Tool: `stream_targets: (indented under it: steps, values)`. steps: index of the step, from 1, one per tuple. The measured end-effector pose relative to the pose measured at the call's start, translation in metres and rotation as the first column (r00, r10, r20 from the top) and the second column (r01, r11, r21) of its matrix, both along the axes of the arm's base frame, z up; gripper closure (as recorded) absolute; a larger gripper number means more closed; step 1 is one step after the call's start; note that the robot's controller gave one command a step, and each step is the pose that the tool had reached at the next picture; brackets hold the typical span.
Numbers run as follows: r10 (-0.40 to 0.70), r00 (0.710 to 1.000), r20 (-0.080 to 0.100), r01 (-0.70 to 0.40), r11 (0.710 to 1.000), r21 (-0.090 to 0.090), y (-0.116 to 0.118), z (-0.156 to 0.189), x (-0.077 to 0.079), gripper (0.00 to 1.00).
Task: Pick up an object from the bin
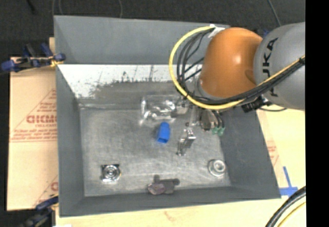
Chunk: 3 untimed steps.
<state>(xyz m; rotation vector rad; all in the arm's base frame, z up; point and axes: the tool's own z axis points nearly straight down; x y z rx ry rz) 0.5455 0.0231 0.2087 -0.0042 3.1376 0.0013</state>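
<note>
The grey metal bin (69,133) is holding a handful of small loose things spread over its floor, and the hand (184,144) is hanging low over the middle of that floor, under the arm's orange cover (229,61). Whether the hand is open or closed cannot be told, and nothing is showing in its grip. A small blue block (163,132) is lying just beside the hand, on the side away from the arm, and it is the nearest thing to it, though whether the two are touching cannot be told. A crumpled clear piece (157,108) is sitting beyond the block, toward the bin's far wall. A round silver cap (217,167) is resting near the hand on the arm's side, toward the near wall. A dark, flat, lumpy piece (162,186) is lying against the near wall, below the hand in the view. A second round silver cap (110,172) is sitting well apart from the hand, in the near corner farthest from the arm.
</note>
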Motion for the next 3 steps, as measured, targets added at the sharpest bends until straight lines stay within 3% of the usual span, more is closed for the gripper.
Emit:
stream_targets:
  steps: [1,2,3]
  values:
    - [0.171,0.985,0.023,-0.171,0.985,-0.003,-0.0007,-0.1102,0.0091,0.0]
    - [0.17,0.985,0.002,-0.17,0.985,-0.001,-0.0009,-0.1191,0.0025,1.0]
    - [0.169,0.986,0.002,-0.169,0.986,0.0,-0.0009,-0.1191,0.0025,0.0]
